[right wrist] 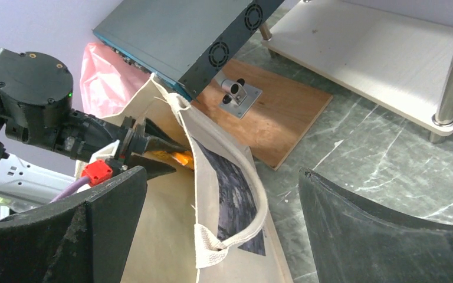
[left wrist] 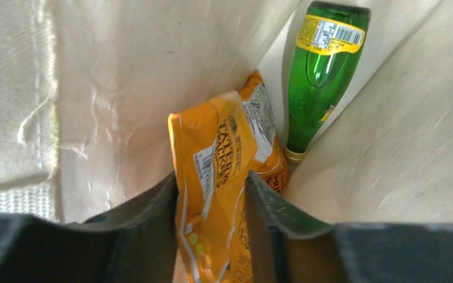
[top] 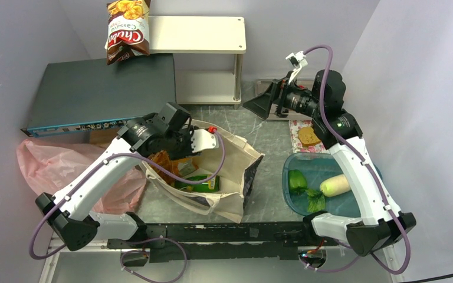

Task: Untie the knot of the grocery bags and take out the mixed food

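pinching orange chip bag [left wrist: 224, 130] inside canvas tote [left wrist: 124, 76], left gripper [left wrist: 211, 175] clamped on it; right gripper [right wrist: 222, 172] spread wide apart.

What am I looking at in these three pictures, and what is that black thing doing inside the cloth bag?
It's a two-armed robot. One picture looks down from above; the other two come from cameras on each wrist. The black thing is the left pincer, inside the beige canvas tote, its fingers either side of an orange crinkly chip bag; whether it grips firmly isn't clear. A green bottle with a yellow label lies nearby. The right pincer hangs open, empty. A white radish sits in the teal plastic tub.
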Controlling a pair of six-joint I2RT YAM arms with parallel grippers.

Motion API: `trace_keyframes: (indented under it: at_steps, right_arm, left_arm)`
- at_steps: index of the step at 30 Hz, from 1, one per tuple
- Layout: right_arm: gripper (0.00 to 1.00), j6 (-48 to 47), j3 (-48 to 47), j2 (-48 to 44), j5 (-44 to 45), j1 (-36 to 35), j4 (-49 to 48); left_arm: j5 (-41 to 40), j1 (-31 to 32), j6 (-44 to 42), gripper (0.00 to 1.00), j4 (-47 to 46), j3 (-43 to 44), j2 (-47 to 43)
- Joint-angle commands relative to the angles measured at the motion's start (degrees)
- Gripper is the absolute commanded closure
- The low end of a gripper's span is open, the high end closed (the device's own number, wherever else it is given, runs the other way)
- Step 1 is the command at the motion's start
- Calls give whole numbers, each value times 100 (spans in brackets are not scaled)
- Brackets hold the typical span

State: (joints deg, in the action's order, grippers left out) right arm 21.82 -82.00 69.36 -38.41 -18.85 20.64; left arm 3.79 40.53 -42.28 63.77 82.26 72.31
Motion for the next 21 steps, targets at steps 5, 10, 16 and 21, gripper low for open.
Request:
trace_keyframes:
  at_steps: [5, 10, 16, 21]
  right_arm:
    - [0, -415, -88, -324, 108, -15, -80]
    - [0, -423, 141, -472, -91, -11, -474]
    - [0, -576, 228, -439, -719, -164, -934]
    - [0, -1472, 150, -418, -898, -817, -902]
  left_arm:
    - [474, 84, 120, 100, 658, 831, -206]
    - [1153, 73, -43, 100, 457, 1829, -593]
    - [1354, 77, 29, 100, -97, 3226, -487]
    - [1217, 77, -18, 100, -1026, 3858, -334]
